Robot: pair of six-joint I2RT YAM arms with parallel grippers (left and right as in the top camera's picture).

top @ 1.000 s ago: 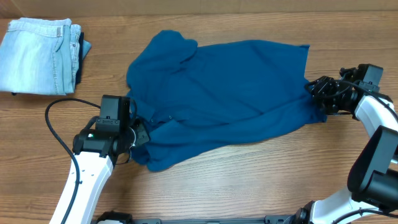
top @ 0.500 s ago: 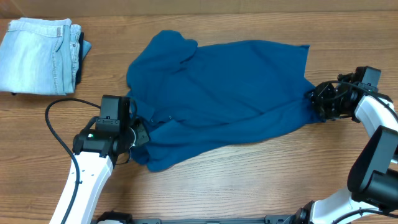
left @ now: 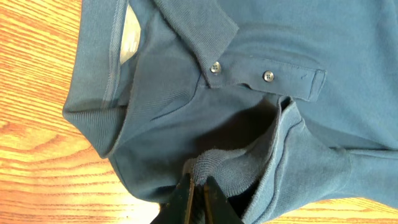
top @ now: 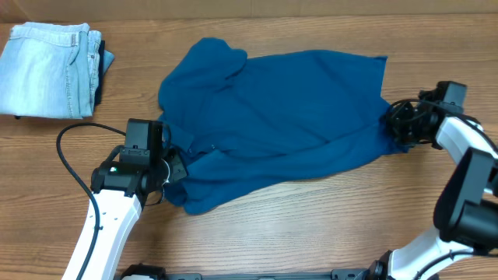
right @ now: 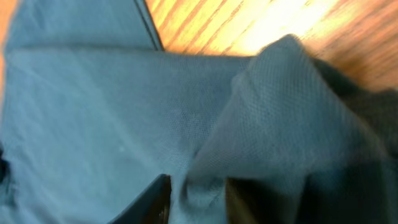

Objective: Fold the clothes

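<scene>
Teal polo shirt (top: 272, 117), clamped by left gripper (left: 198, 185); right gripper (right: 194, 198) straddles its hem, grip unclear: confirm hold before lifting.

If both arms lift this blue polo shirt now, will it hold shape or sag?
Probably floppy: the polo shirt lies rumpled, bunching in folds at the left gripper. Likely light, soft knit; it should drape and sag between grips, perhaps dragging on the table.
</scene>
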